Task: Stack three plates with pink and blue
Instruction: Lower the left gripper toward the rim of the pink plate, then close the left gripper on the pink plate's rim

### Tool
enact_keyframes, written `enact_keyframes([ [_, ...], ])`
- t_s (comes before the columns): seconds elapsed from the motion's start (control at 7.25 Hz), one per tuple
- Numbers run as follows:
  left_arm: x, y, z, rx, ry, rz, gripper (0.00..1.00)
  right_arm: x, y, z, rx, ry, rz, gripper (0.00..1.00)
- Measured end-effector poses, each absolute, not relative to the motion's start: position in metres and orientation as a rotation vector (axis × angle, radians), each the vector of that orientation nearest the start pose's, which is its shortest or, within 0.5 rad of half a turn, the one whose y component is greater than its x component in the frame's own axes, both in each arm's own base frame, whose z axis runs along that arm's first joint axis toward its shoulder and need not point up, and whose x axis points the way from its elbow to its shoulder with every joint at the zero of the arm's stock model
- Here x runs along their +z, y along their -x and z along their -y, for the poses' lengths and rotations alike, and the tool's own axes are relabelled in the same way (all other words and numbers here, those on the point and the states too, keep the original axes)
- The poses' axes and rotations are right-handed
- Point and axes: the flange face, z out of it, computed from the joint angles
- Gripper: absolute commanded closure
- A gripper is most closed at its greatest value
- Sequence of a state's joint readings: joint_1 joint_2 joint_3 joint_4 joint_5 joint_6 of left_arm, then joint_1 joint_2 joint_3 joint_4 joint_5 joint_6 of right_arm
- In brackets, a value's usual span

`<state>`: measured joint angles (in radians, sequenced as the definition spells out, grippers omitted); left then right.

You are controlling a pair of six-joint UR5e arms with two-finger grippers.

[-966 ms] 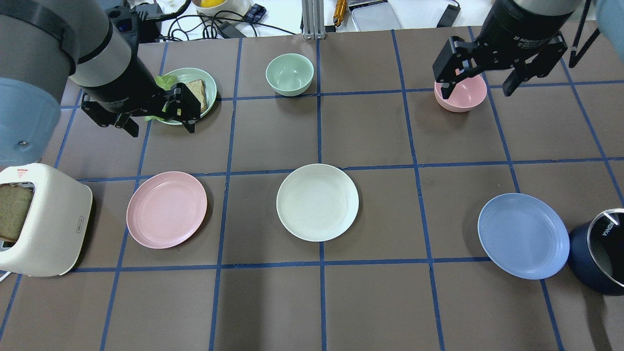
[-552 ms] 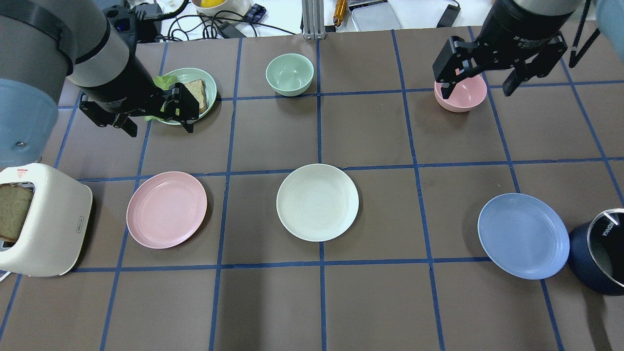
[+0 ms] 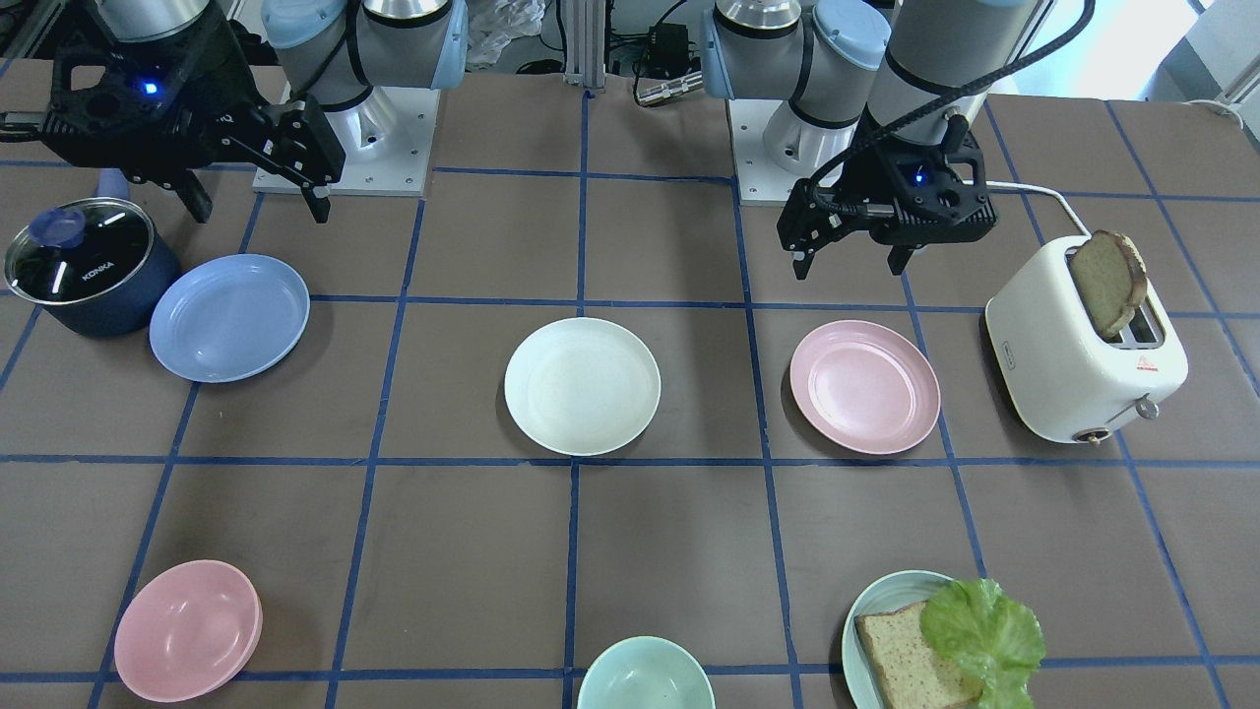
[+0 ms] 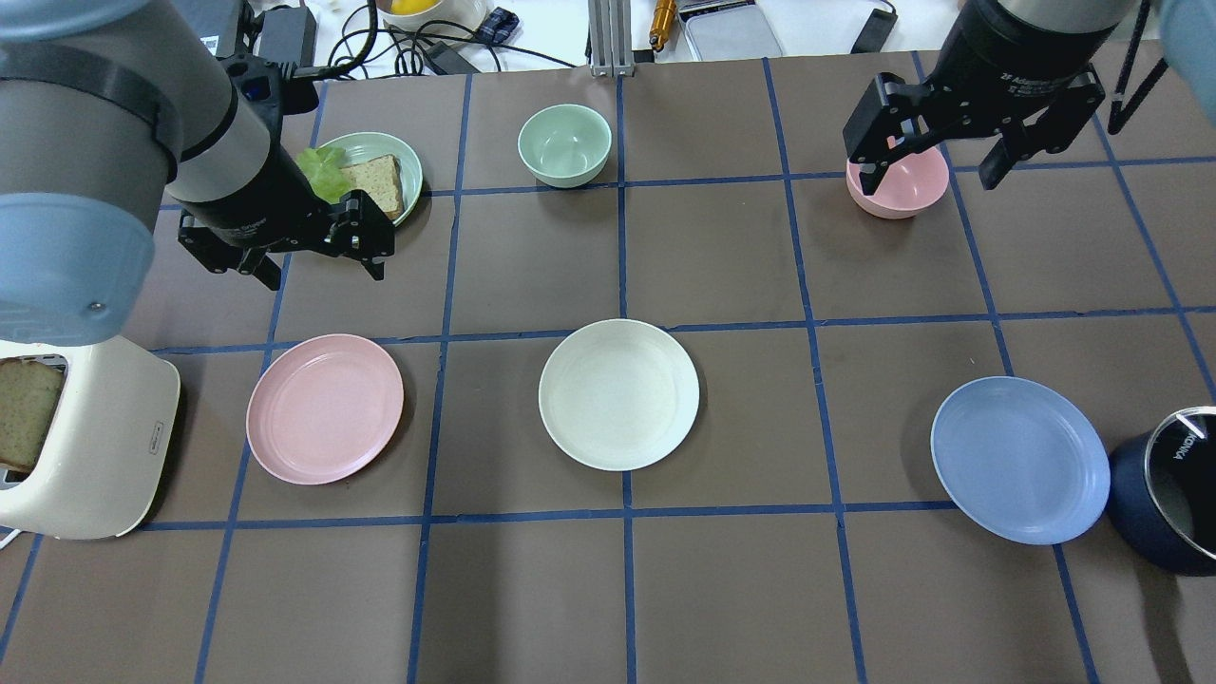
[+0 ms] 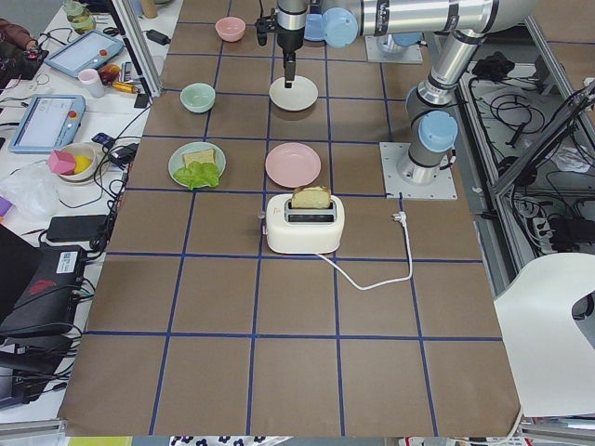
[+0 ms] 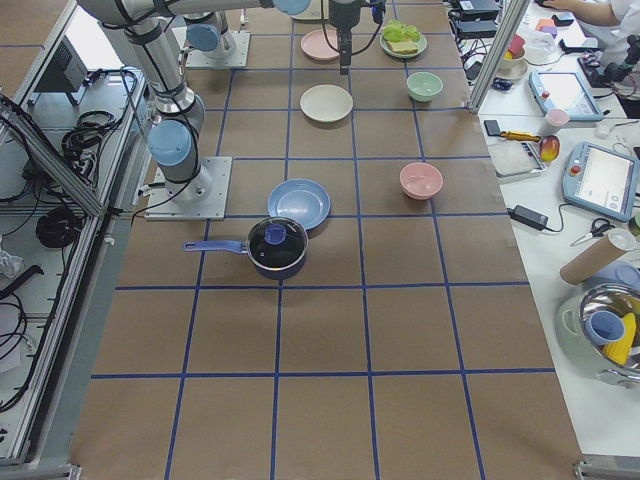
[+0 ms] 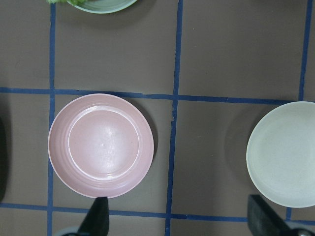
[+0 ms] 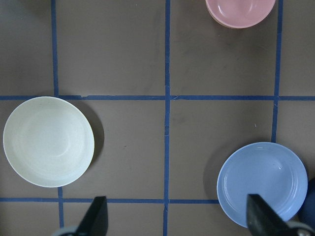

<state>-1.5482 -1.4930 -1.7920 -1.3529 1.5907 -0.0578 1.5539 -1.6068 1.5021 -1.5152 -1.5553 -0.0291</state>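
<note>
Overhead exterior — matte round pink plate (image 4: pixel 325 408), cream plate (image 4: pixel 618 394), blue plate (image 4: pixel 1019 460), L gripper (image 4: pixel 323 269), R gripper (image 4: pixel 929 182) — jaws apart.

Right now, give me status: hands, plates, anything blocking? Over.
Left hand open, empty, high near pink plate. Right hand open, empty, high. Cream plate, blue plate, pink all apart, none stacked. Navy pot close beside blue plate.
</note>
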Motion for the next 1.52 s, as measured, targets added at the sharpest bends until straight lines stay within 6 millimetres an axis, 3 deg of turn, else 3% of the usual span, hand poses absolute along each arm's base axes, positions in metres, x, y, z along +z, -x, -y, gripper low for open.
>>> enact_keyframes([
  [0.28,0.38,0.11,0.462,-0.197,0.172,-3.109,0.02,0.534,-0.127,0.482,-0.077,0.02,-3.126,0.0],
  [0.55,0.332,0.108,0.451,-0.224,0.173,-3.102,0.15,0.534,-0.127,0.482,-0.078,0.02,-3.127,0.0],
  [0.69,0.317,0.107,0.447,-0.199,0.169,-3.1,0.22,0.534,-0.127,0.482,-0.076,0.02,-3.127,0.0],
  [0.83,0.303,0.107,0.443,-0.162,0.17,-3.095,0.41,0.533,-0.127,0.482,-0.075,0.02,-3.128,0.0],
  [1.52,0.254,0.102,0.442,-0.07,0.187,-3.049,0.41,0.532,-0.127,0.481,-0.071,0.02,-3.128,0.0],
])
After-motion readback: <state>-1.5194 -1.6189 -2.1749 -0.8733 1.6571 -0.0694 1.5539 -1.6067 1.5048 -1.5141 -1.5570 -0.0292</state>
